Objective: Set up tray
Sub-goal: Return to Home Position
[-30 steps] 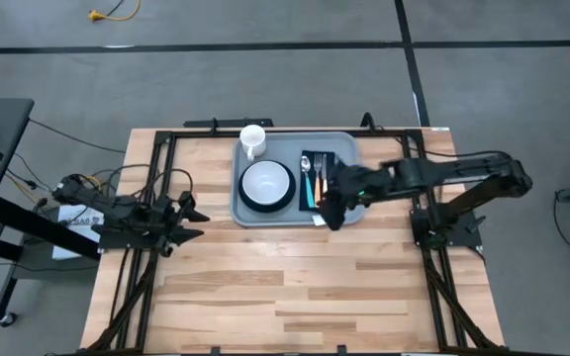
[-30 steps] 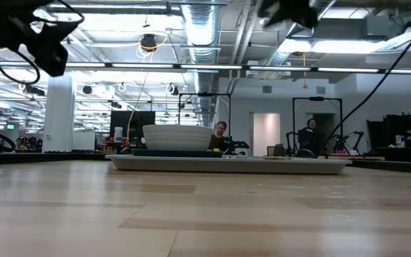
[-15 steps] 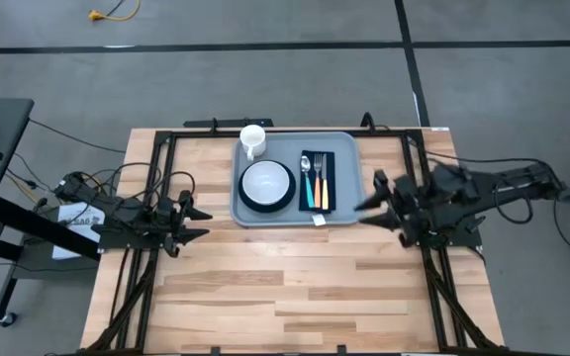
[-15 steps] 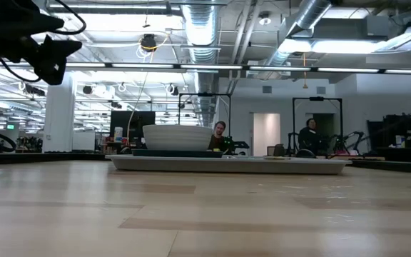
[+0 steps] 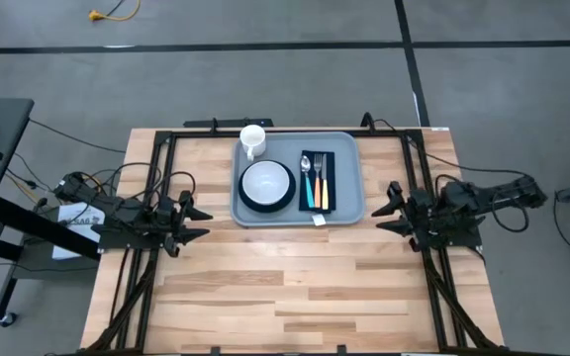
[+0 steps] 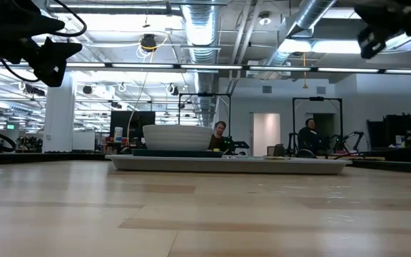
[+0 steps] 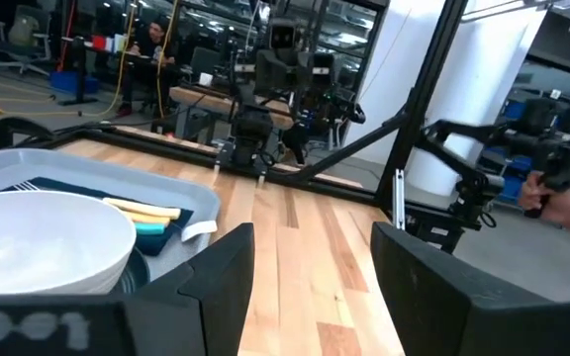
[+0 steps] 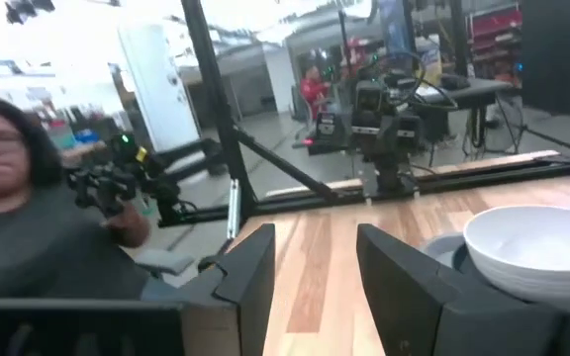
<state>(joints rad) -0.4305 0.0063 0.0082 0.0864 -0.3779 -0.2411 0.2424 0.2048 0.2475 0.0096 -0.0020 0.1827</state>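
Low view: the pale wooden table (image 6: pixel 191 214) fills the foreground. Its planks run back to the grey-blue tray (image 6: pixel 227 164), which lies flat toward the far edge with a white bowl (image 6: pixel 179 137) on it. Beyond is an open workshop under bright ceiling ducts (image 6: pixel 205 28), with one person (image 6: pixel 220 130) seated behind the tray and another (image 6: pixel 310 133) farther right. Seen from above, the left gripper (image 5: pixel 197 222) sits at the table's left side and the right gripper (image 5: pixel 385 206) at its right. Both are clear of the tray, with fingers spread.
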